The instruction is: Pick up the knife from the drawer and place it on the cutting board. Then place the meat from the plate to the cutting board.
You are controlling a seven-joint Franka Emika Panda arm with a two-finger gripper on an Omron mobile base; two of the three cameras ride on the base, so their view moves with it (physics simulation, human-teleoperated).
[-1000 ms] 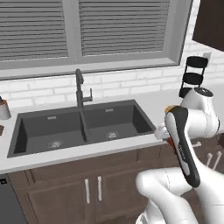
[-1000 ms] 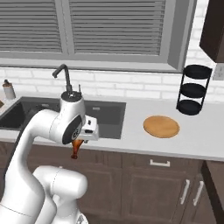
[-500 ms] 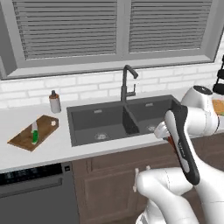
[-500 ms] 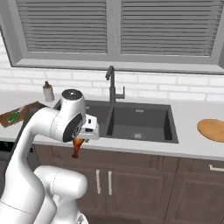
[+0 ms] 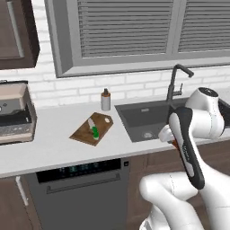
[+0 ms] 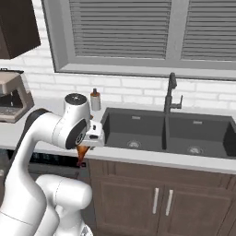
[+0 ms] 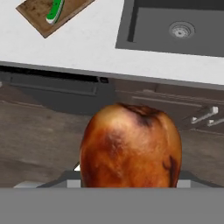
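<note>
A rendered kitchen with a white brick wall and a grey-framed window with closed slats ran behind a pale grey table (image 5: 58, 143) set over dark brown cabinets. In the left base view, the flat rectangular dark brown wooden cutting board (image 5: 85, 132) lay at centre left of the frame on the table, with the small knife with a bright green handle and short pale blade (image 5: 93, 128) resting on top of it. A small pale bottle with a brown cap (image 5: 105, 100) stood just behind the board near the wall, and a tan and dark coffee machine (image 5: 14, 116) sat at the far left edge. To the right of the board lay a dark grey double sink (image 6: 166, 133) with a tall dark faucet (image 6: 170, 99). A dark dishwasher front (image 5: 81, 188) showed below the board.

The end effector (image 6: 82, 154) hung at centre left of the right base view, out in front of the table's edge, closed around the reddish-brown chicken drumstick (image 7: 130, 146). In the hand view the meat sat at lower centre, while the board and knife lay in the upper left corner.
</note>
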